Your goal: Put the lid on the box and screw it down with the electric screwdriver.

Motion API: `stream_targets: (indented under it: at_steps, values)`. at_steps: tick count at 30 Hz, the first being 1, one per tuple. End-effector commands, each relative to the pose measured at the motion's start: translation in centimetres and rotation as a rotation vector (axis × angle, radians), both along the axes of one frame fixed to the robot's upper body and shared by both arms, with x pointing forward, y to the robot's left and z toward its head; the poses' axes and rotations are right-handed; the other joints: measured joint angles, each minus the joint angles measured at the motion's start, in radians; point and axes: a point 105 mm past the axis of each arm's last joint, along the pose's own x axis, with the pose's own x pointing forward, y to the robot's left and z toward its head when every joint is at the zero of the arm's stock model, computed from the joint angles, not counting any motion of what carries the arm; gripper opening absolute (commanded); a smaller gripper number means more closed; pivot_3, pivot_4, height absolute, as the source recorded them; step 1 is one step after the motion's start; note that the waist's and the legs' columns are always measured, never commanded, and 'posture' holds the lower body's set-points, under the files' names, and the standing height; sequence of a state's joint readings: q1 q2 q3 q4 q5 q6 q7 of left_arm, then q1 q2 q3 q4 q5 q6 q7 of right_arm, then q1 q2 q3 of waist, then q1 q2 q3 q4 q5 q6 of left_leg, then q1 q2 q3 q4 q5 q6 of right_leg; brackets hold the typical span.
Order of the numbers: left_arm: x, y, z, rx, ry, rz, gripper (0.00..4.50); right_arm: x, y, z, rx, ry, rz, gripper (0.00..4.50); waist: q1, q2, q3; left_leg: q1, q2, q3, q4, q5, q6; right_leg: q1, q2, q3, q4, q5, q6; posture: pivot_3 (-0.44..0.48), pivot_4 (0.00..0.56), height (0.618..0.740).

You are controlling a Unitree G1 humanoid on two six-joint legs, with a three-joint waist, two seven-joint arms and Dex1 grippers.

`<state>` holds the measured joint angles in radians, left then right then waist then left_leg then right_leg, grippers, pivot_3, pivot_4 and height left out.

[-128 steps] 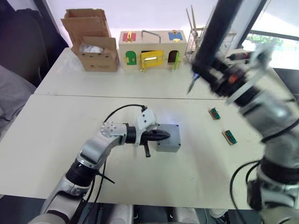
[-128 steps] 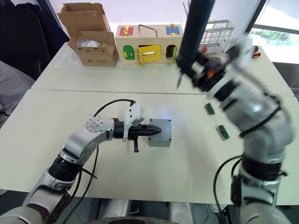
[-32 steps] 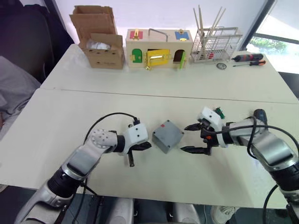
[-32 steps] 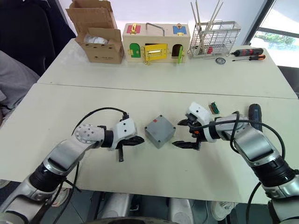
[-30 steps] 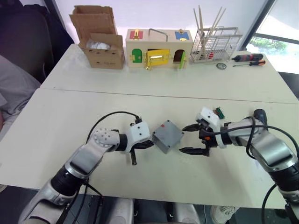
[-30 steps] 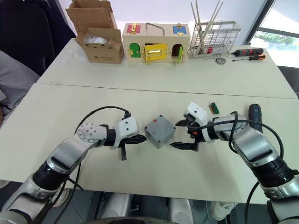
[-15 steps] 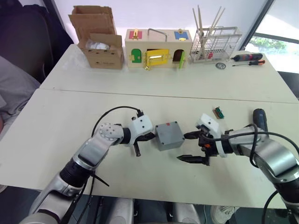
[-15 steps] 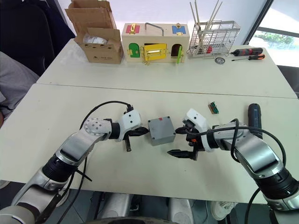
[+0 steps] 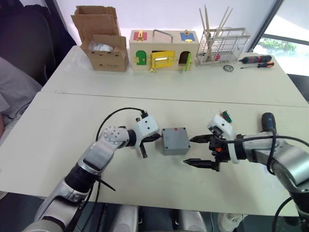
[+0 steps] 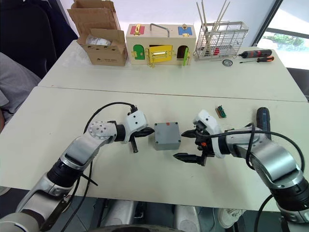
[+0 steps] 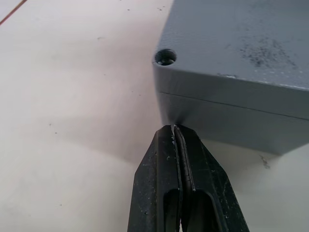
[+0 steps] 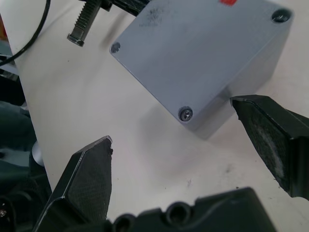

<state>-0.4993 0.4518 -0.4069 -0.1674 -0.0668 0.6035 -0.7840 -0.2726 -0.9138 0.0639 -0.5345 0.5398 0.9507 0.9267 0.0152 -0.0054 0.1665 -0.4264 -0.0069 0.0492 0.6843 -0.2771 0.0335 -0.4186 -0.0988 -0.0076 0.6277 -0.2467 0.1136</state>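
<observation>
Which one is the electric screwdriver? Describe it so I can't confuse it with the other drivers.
Start at the near table, on the robot's right. Past the right hand and arm, the electric screwdriver lies close to that table's right edge. It is thick and dark, unlike the slim red-and-black hand screwdrivers on the far table beside the wire rack.

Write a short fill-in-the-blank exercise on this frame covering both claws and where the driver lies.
1. The left claw is ____ , its tip at the small grey plastic box's side.
2. The right claw is ____ beside that box.
3. The flat grey lid sits ____ the box.
4. The dark cylindrical electric screwdriver lies on the ____.

Missing: shut; open; on; table
</observation>
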Motion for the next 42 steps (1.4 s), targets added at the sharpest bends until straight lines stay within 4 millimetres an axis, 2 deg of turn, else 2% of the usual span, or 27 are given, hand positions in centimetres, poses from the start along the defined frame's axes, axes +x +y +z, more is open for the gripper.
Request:
stream_targets:
  at_steps: [1, 4, 6, 9, 13, 14, 15, 17, 19, 34, 38, 41, 42]
  values:
    - [0.8, 0.6, 2.5, -0.060, -0.084, 0.034, 0.00, 1.9, -4.2, 3.9, 0.006, -0.104, -0.207, 4.48, -0.001, 0.000, 0.000, 0.000, 0.000, 0.000, 0.000, 0.000, 0.000, 0.000, 0.000, 0.000, 0.000, 0.000, 0.000, 0.000, 0.150, 0.731]
    - [0.4, 1.5, 3.2, -0.090, -0.065, 0.031, 0.00, 3.6, -7.7, 6.3, 0.061, -0.189, -0.388, 4.48, -0.002, 0.000, 0.000, 0.000, 0.000, 0.000, 0.000, 0.000, 0.000, 0.000, -0.001, 0.000, 0.000, 0.000, 0.000, 0.000, 0.150, 0.731]
    - [-0.1, 2.9, 4.4, -0.145, -0.042, 0.035, 0.00, 5.3, -10.5, 6.5, 0.076, -0.265, -0.551, 4.48, -0.004, 0.000, 0.000, 0.000, 0.000, 0.000, 0.000, 0.000, 0.000, 0.000, -0.001, 0.000, 0.000, 0.000, 0.000, 0.000, 0.150, 0.731]
    - [-1.2, 3.7, 6.5, -0.243, -0.006, 0.004, 0.00, 7.3, -12.6, 4.9, 0.117, -0.302, -0.723, 4.48, -0.005, 0.000, 0.000, 0.000, 0.001, 0.000, -0.001, 0.001, -0.002, -0.001, -0.001, 0.001, 0.000, 0.000, 0.000, 0.000, 0.150, 0.731]
    - [-2.2, 3.3, 7.5, -0.257, 0.002, -0.040, 0.00, 8.5, -13.7, 2.6, 0.125, -0.331, -0.815, 4.48, -0.001, 0.002, -0.001, 0.000, 0.001, 0.001, -0.001, 0.002, -0.003, -0.002, 0.001, 0.001, 0.002, 0.000, 0.000, 0.000, 0.150, 0.731]
    - [-2.4, 3.1, 7.6, -0.261, 0.002, -0.047, 0.00, 8.7, -14.0, 2.3, 0.122, -0.341, -0.831, 4.48, 0.000, 0.002, -0.001, 0.000, 0.001, 0.001, -0.001, 0.002, -0.003, -0.002, 0.001, 0.001, 0.002, 0.000, 0.000, 0.000, 0.150, 0.731]
    - [-2.6, 2.7, 7.8, -0.270, 0.004, -0.054, 0.00, 9.0, -14.1, 1.9, 0.135, -0.354, -0.851, 4.26, -0.001, 0.002, -0.001, 0.000, 0.000, 0.001, -0.001, 0.002, -0.003, -0.001, 0.001, 0.001, 0.002, 0.000, 0.000, 0.000, 0.150, 0.731]
    - [-3.0, 2.1, 7.9, -0.286, 0.011, -0.062, 0.00, 9.4, -14.1, 1.6, 0.163, -0.375, -0.864, 3.78, -0.002, 0.002, -0.001, 0.000, 0.000, 0.002, -0.001, 0.002, -0.002, -0.001, 0.001, 0.001, 0.001, 0.000, 0.000, 0.000, 0.150, 0.731]
    - [-3.2, 1.7, 7.8, -0.294, 0.020, -0.067, 0.00, 9.7, -13.9, 1.4, 0.175, -0.392, -0.867, 3.12, -0.004, 0.002, -0.001, 0.000, 0.000, 0.002, -0.001, 0.002, -0.002, -0.001, 0.001, 0.001, 0.001, 0.000, 0.000, 0.000, 0.150, 0.731]
    - [-3.6, 1.3, 7.5, -0.293, 0.038, -0.075, 0.00, 11.2, -13.7, 0.1, 0.165, -0.391, -0.862, 3.12, -0.003, 0.002, -0.001, 0.001, 0.000, 0.002, -0.001, 0.002, -0.002, -0.001, 0.002, 0.001, 0.002, 0.000, 0.001, 0.000, 0.150, 0.731]
    - [-3.6, 1.2, 7.3, -0.283, 0.036, -0.073, 0.00, 11.4, -13.5, -0.2, 0.169, -0.381, -0.859, 1.95, -0.004, 0.002, -0.001, 0.001, 0.000, 0.002, -0.001, 0.002, -0.002, -0.001, 0.002, 0.001, 0.002, 0.000, 0.001, 0.000, 0.150, 0.731]
    - [-3.6, 1.2, 7.3, -0.282, 0.035, -0.070, 0.00, 11.5, -13.4, -0.3, 0.178, -0.381, -0.862, 0.40, -0.004, 0.002, 0.000, 0.001, 0.000, 0.002, -0.001, 0.002, -0.002, -0.001, 0.002, 0.001, 0.002, 0.000, 0.001, 0.000, 0.150, 0.731]
    - [-3.6, 1.2, 7.3, -0.282, 0.034, -0.069, 0.00, 11.6, -13.4, -0.3, 0.184, -0.381, -0.863, 0.06, -0.004, 0.002, 0.000, 0.001, 0.000, 0.002, -0.001, 0.002, -0.002, -0.001, 0.002, 0.001, 0.002, 0.000, 0.001, 0.000, 0.150, 0.731]
